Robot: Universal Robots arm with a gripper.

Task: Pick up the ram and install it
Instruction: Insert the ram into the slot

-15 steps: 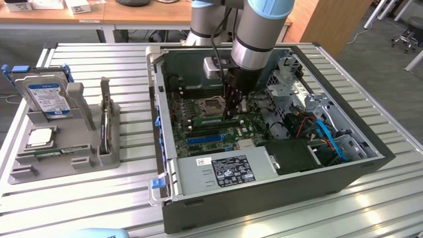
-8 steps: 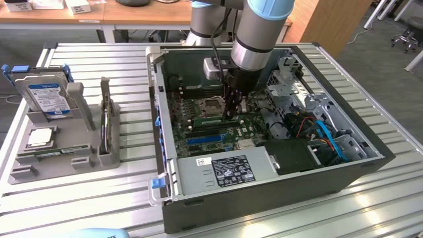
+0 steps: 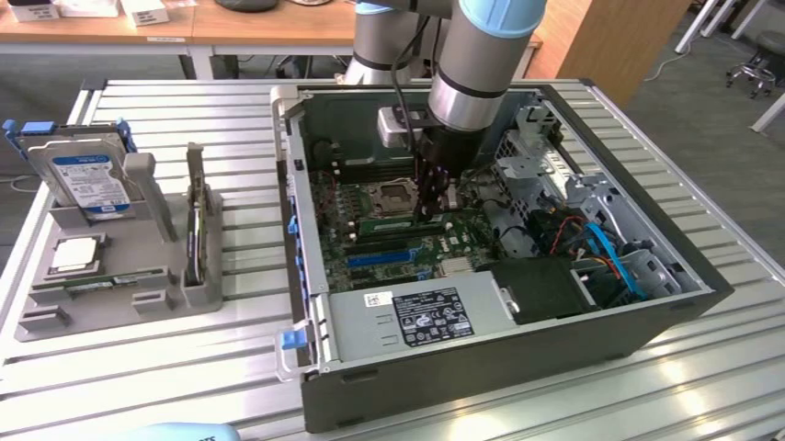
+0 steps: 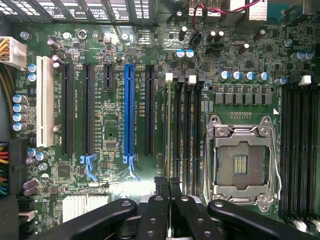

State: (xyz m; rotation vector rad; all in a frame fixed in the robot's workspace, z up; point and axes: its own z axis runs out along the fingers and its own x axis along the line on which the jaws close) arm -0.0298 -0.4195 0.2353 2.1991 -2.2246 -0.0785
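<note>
Fingers (image 4: 157, 220) pressed together over motherboard's (image 4: 115, 65) memory slots (image 4: 185, 130)

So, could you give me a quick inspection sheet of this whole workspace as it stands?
Surface: slatted metal table carrying an open computer case.
Job's things: ram, a green stick on edge in a memory slot beside the processor socket.
Clutter: grey holder with a hard drive and a processor chip.
Grippers: gripper shut, just above the ram; contact cannot be told.
Cables: blue cables inside the case.
Surroundings: wooden desks, a stool.
</note>
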